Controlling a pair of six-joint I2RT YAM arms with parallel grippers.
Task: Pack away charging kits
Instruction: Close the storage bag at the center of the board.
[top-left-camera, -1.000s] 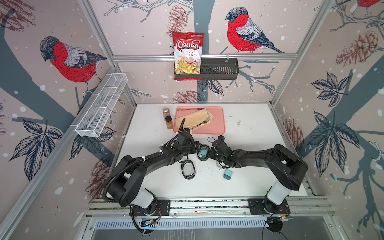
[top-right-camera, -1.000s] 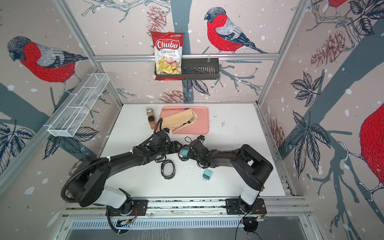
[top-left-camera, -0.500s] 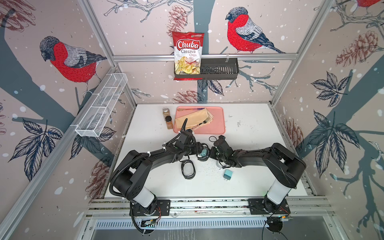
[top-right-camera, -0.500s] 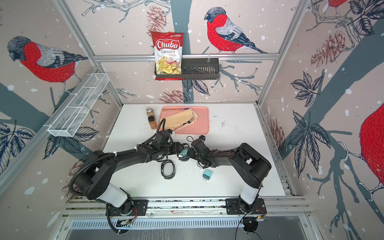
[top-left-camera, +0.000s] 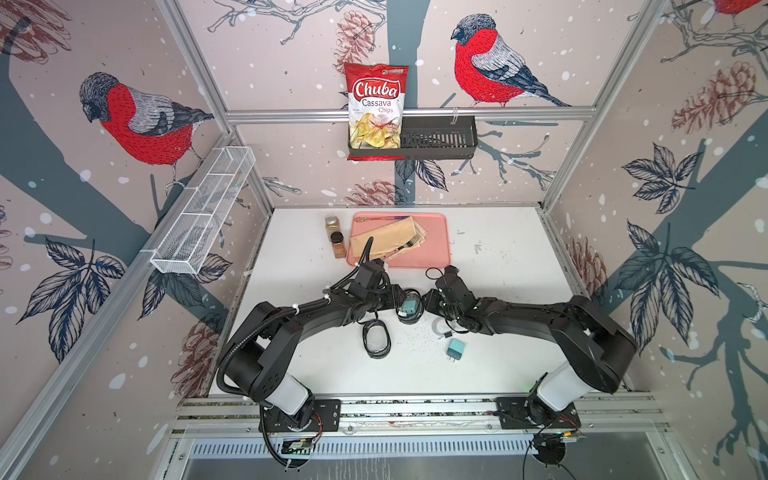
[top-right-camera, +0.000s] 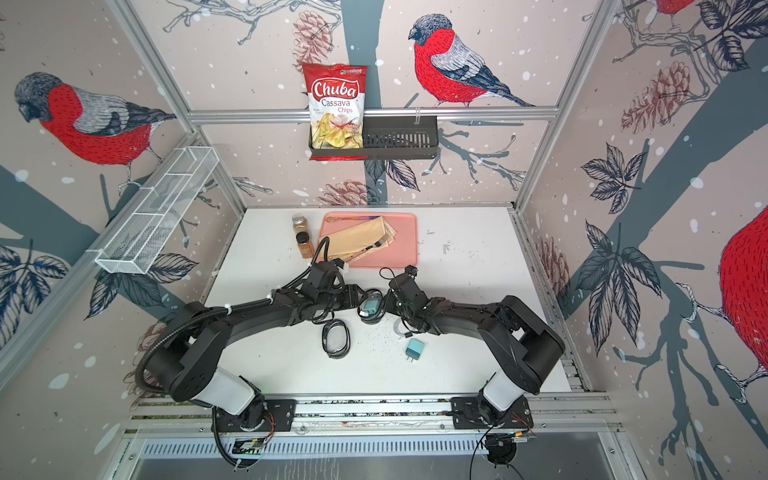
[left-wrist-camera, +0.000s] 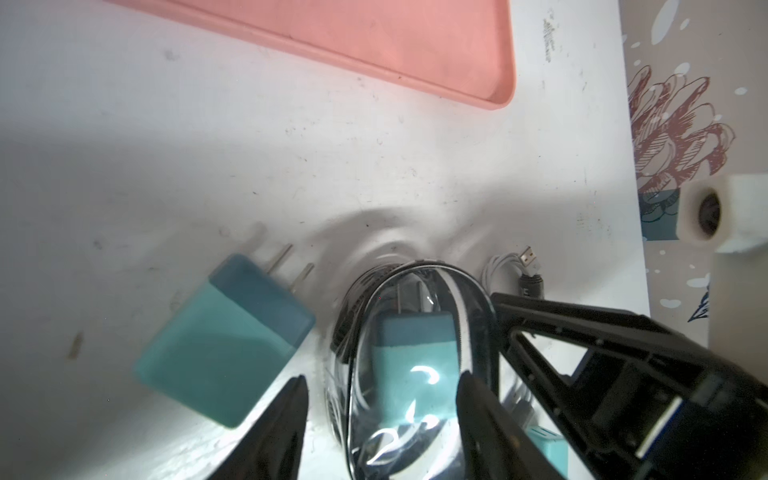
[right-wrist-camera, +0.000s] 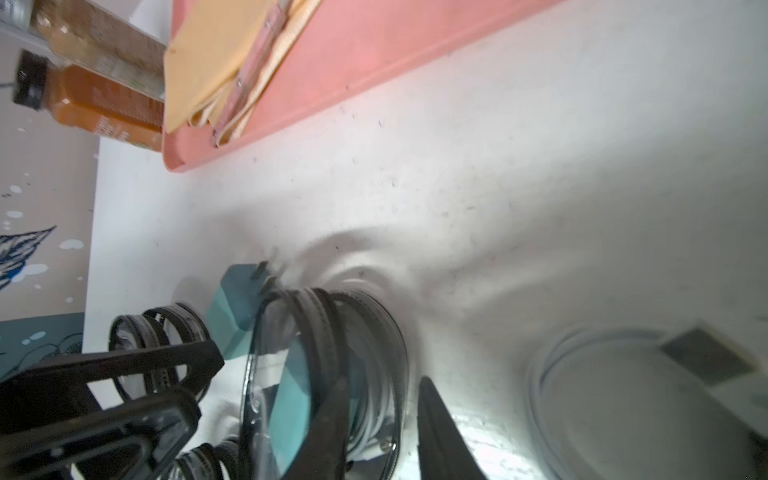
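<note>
A black oval case (top-left-camera: 409, 311) (top-right-camera: 371, 309) with a clear lid stands mid-table. It holds a teal adapter (left-wrist-camera: 411, 349) and white cable. My left gripper (left-wrist-camera: 382, 378) (top-left-camera: 402, 302) is part open around the case (left-wrist-camera: 415, 299), a finger on each side. My right gripper (right-wrist-camera: 380, 386) (top-left-camera: 424, 302) is open, its jaws straddling the zip rim of the case (right-wrist-camera: 353, 324). A second adapter (left-wrist-camera: 224, 332) lies beside the case. A third adapter (top-left-camera: 456, 349) and a coiled cable (top-left-camera: 440, 328) lie near the right arm. An empty case (top-left-camera: 376, 338) lies below the left wrist.
A pink tray (top-left-camera: 440, 232) with a folded napkin and fork sits at the back, and two brown spice jars (top-left-camera: 336, 243) stand to its left. A chips bag (top-left-camera: 376, 108) hangs in a black wall basket. A white wire shelf (top-left-camera: 203, 216) runs along the left wall.
The right gripper's jaws have parted after being shut. The left arm's elbow has swung inward. Both grippers stay at the case, which has hardly moved.
</note>
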